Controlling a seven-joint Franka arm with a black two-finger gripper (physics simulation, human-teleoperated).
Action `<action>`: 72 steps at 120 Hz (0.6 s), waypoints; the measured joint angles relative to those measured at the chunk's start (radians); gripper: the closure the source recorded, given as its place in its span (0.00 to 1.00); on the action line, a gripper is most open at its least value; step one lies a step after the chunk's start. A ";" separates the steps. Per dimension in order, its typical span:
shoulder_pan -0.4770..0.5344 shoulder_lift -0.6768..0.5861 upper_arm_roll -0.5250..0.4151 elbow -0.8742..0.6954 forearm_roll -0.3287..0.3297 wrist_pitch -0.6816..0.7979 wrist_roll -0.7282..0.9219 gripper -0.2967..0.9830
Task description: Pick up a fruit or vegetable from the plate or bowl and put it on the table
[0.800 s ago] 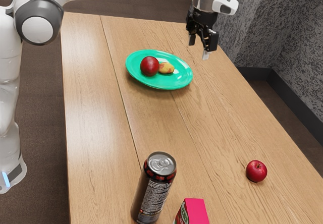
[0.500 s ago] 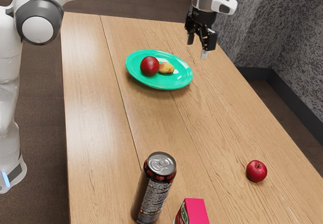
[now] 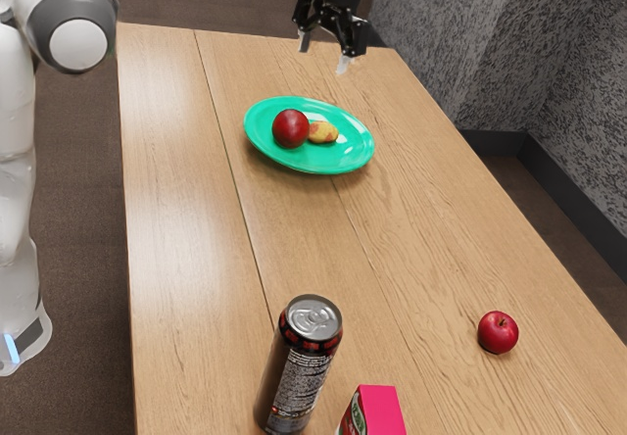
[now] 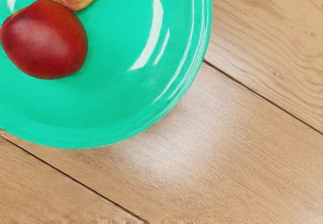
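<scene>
So the biggest thing here is the wooden tabletop [image 3: 186, 259], with a white robot arm [image 3: 73, 24] reaching in over its far end. There's a round green plate [image 3: 323, 164] toward that end, and the black gripper [image 3: 323, 54] hangs in the air above its far side, jaws spread wide, pointing down. A tall dark can [image 3: 297, 371] stands upright at the near end, with a pink box [image 3: 380, 412] just beside it.

The fruit to pick from is on the plate, two pieces. The bigger one, a red fruit [image 3: 291, 129], is pretty much round, maybe a touch longer along the board seams than across, but honestly I can't tell where its stem end points. Off by itself on the tabletop, near the exterior view's right, there's a red apple [image 3: 498, 332], stem up. The smaller yellow-and-red fruit [image 3: 323, 132] lies on its side right beside the red fruit, long axis running away from it toward the plate's rim at the exterior view's right. Couldn't say which end is the stem.
</scene>
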 joint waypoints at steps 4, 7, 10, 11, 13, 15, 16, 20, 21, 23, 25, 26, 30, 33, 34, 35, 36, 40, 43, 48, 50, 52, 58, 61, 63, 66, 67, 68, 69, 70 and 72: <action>0.004 -0.004 0.023 -0.001 -0.009 -0.014 -0.019 0.23; 0.012 -0.007 0.034 -0.002 -0.014 -0.023 -0.033 0.23; 0.022 -0.012 0.041 -0.003 -0.018 -0.033 -0.048 0.23; 0.025 -0.013 0.043 -0.003 -0.020 -0.037 -0.052 0.23; 0.031 -0.016 0.046 -0.003 -0.022 -0.043 -0.061 0.23; 0.037 -0.017 0.048 -0.003 -0.024 -0.049 -0.070 0.23; 0.040 -0.018 0.049 -0.002 -0.025 -0.052 -0.074 0.23; 0.048 -0.022 0.052 0.001 -0.023 -0.065 -0.090 0.23; 0.050 -0.022 0.053 0.002 -0.022 -0.068 -0.094 0.23; 0.054 -0.022 0.053 0.003 -0.020 -0.074 -0.102 0.23; 0.057 -0.021 0.053 0.002 -0.017 -0.079 -0.109 0.23; 0.058 -0.020 0.054 0.002 -0.016 -0.081 -0.113 0.23; 0.060 -0.018 0.055 0.001 -0.011 -0.090 -0.127 0.23; 0.060 -0.018 0.054 0.003 0.003 -0.096 -0.136 0.23; 0.060 -0.017 0.053 0.004 0.009 -0.098 -0.139 0.23; 0.059 -0.016 0.052 0.004 0.017 -0.100 -0.142 0.23; 0.059 -0.016 0.052 0.005 0.024 -0.101 -0.145 0.23; 0.053 -0.015 0.052 0.004 0.050 -0.108 -0.156 0.23; 0.047 -0.014 0.053 0.002 0.067 -0.112 -0.163 0.23; 0.049 -0.010 0.054 -0.001 0.088 -0.117 -0.174 0.23; 0.054 -0.004 0.054 -0.003 0.095 -0.114 -0.175 0.23; 0.059 0.001 0.054 -0.004 0.101 -0.112 -0.176 0.23; 0.079 0.018 0.054 -0.007 0.115 -0.096 -0.168 0.23; 0.087 0.027 0.054 -0.008 0.120 -0.085 -0.161 0.23; 0.092 0.033 0.054 -0.008 0.122 -0.077 -0.156 0.23; 0.095 0.039 0.054 -0.017 0.122 -0.058 -0.144 0.23; 0.097 0.041 0.054 -0.023 0.121 -0.051 -0.140 0.23; 0.098 0.043 0.054 -0.029 0.119 -0.043 -0.136 0.23; 0.100 0.044 0.054 -0.036 0.116 -0.035 -0.132 0.23; 0.103 0.045 0.054 -0.043 0.113 -0.027 -0.127 0.23; 0.109 0.047 0.054 -0.059 0.105 -0.008 -0.117 0.23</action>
